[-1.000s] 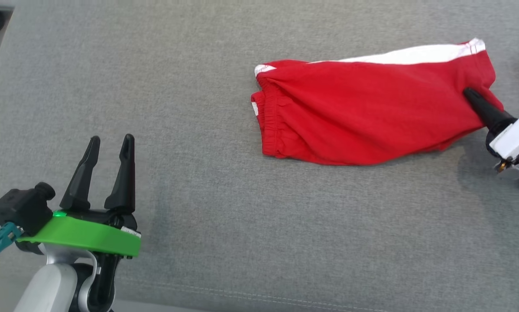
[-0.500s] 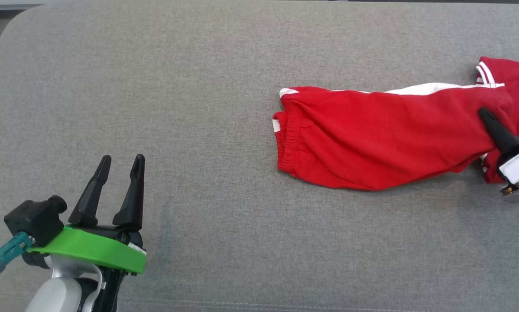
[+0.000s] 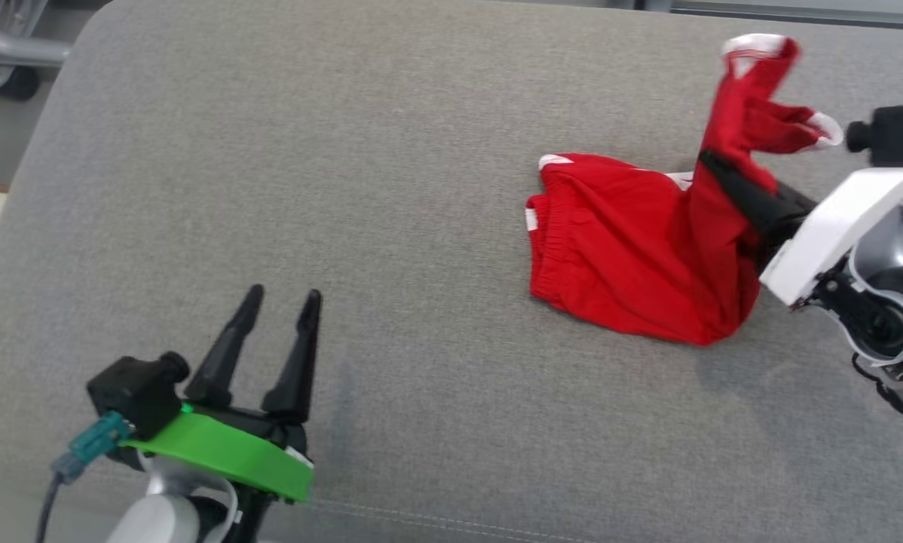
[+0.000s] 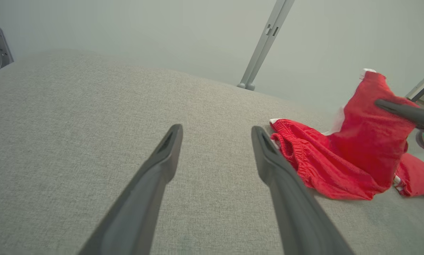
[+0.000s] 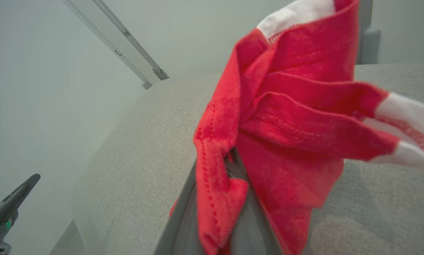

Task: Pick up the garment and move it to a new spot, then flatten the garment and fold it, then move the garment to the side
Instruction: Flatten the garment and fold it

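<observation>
The red shorts [image 3: 625,271] sit toward the right of the grey cushion [image 3: 391,188], waistband end lying on the fabric and the white-trimmed leg end lifted off it. The right gripper [image 3: 723,172] is clamped on that raised end, its arm reaching in from the right with fingers angled up and leftward. Well apart at the near left, the left gripper [image 3: 284,294] hovers with fingers spread, empty.
</observation>
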Tool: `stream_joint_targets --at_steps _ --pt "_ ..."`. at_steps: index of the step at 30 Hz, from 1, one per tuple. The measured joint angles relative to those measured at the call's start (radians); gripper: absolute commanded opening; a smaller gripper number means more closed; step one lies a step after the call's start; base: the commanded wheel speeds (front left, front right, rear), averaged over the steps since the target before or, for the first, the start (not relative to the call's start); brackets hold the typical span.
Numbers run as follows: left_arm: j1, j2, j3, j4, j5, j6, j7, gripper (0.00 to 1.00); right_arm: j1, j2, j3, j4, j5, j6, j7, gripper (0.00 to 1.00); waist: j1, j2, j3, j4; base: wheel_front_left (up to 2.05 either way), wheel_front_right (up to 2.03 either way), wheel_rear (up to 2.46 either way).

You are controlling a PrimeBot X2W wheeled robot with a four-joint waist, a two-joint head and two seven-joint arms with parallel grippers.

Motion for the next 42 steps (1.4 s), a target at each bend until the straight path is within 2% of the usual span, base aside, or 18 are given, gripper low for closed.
stream_joint_targets --at_steps 6,10,14,16,19,20,22,23,24,31,36,42 --pt "-0.004 -0.027 -0.049 -0.001 0.021 -0.026 -0.002 1.0 -0.018 0.028 0.062 0.054 -0.02 -0.073 0.098 0.0 0.0 0.0 0.009 0.068 0.0 0.0 0.0" --pt "-0.007 -0.044 -0.067 0.01 0.031 -0.033 -0.018 1.0 -0.037 0.055 0.069 0.089 -0.022 -0.089 0.125 0.0 0.0 0.0 0.019 0.116 0.0 0.0 0.0" --pt "-0.01 -0.051 -0.062 0.035 0.04 -0.033 -0.037 1.0 -0.065 0.09 0.081 0.107 -0.023 -0.089 0.145 0.02 0.0 0.0 0.031 0.157 0.0 0.0 0.0" --pt "-0.01 -0.055 -0.051 0.043 0.043 -0.033 -0.047 1.0 -0.077 0.107 0.094 0.12 -0.025 -0.09 0.158 0.32 0.0 0.0 0.036 0.172 0.0 0.0 0.0" --pt "-0.01 -0.055 -0.04 0.064 0.045 -0.033 -0.056 1.0 -0.094 0.128 0.113 0.14 -0.043 -0.09 0.172 0.41 0.0 0.0 0.039 0.182 0.0 0.0 0.0" --pt "-0.01 -0.055 -0.038 0.066 0.045 -0.032 -0.058 1.0 -0.098 0.135 0.114 0.146 -0.043 -0.09 0.174 0.41 0.0 0.0 0.038 0.181 0.0 0.0 0.0" --pt "-0.01 -0.056 -0.035 0.067 0.045 -0.032 -0.063 1.0 -0.102 0.145 0.116 0.152 -0.043 -0.09 0.181 0.49 0.0 0.0 0.034 0.176 0.0 0.0 0.0" --pt "-0.01 -0.056 -0.031 0.068 0.045 -0.032 -0.063 1.0 -0.103 0.149 0.119 0.156 -0.043 -0.09 0.185 0.67 0.0 0.0 0.032 0.172 0.0 0.0 0.0" --pt "-0.01 -0.056 -0.027 0.069 0.045 -0.032 -0.063 1.0 -0.105 0.15 0.121 0.158 -0.043 -0.09 0.189 0.98 0.0 0.0 0.031 0.168 0.0 0.0 0.0" --pt "-0.01 -0.052 -0.002 0.086 0.044 -0.031 -0.073 1.0 -0.123 0.153 0.132 0.152 -0.062 -0.086 0.187 1.0 0.0 0.0 0.022 0.131 0.0 0.0 0.0" --pt "-0.009 -0.041 0.009 0.09 0.044 -0.031 -0.076 1.0 -0.122 0.14 0.107 0.105 -0.063 -0.069 0.153 1.0 0.0 0.0 0.015 0.106 0.0 0.0 0.0" --pt "-0.006 -0.028 0.029 0.084 0.044 -0.028 -0.081 1.0 -0.064 0.051 0.051 0.097 -0.05 -0.074 0.118 1.0 0.0 0.0 0.008 0.065 0.0 0.0 0.0"
